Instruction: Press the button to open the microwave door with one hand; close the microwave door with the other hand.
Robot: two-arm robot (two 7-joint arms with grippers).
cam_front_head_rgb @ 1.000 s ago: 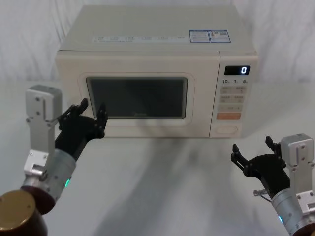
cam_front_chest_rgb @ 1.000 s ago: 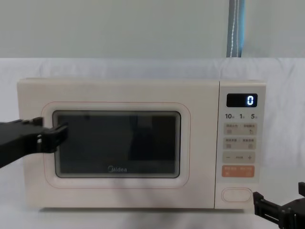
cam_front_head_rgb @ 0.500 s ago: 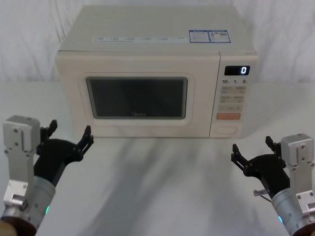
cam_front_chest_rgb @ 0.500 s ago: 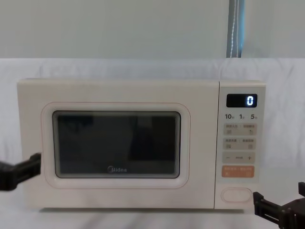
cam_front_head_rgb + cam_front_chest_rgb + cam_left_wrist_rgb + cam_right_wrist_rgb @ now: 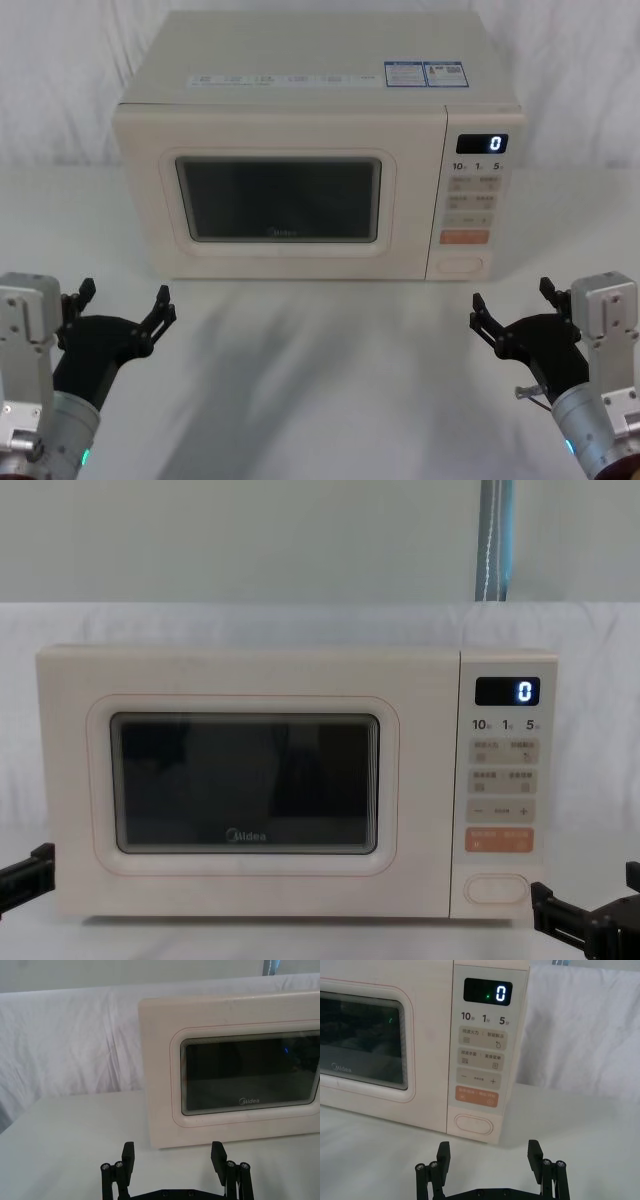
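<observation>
Head view: microwave door (image 5: 280, 200) shut; button (image 5: 460, 266) far beyond right gripper (image 5: 510, 300), left gripper (image 5: 122, 303); both spread wide, empty.

Two black angular robot grippers showing on silver wrists
Left gripper (image 5: 120, 305) and right gripper (image 5: 512, 300) are carrying screw-studded fingers, grey camera blocks, glowing teal lights.

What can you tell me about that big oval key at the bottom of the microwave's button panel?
The button is a plain cream pill-shaped oval, about as wide as the other keys, unmarked and smooth like plastic. It is the lowest key on the control panel, just under the orange key, near the microwave's bottom right corner. Nothing touches it: the right tool hangs open in front of it, apart from it, above the table.
</observation>
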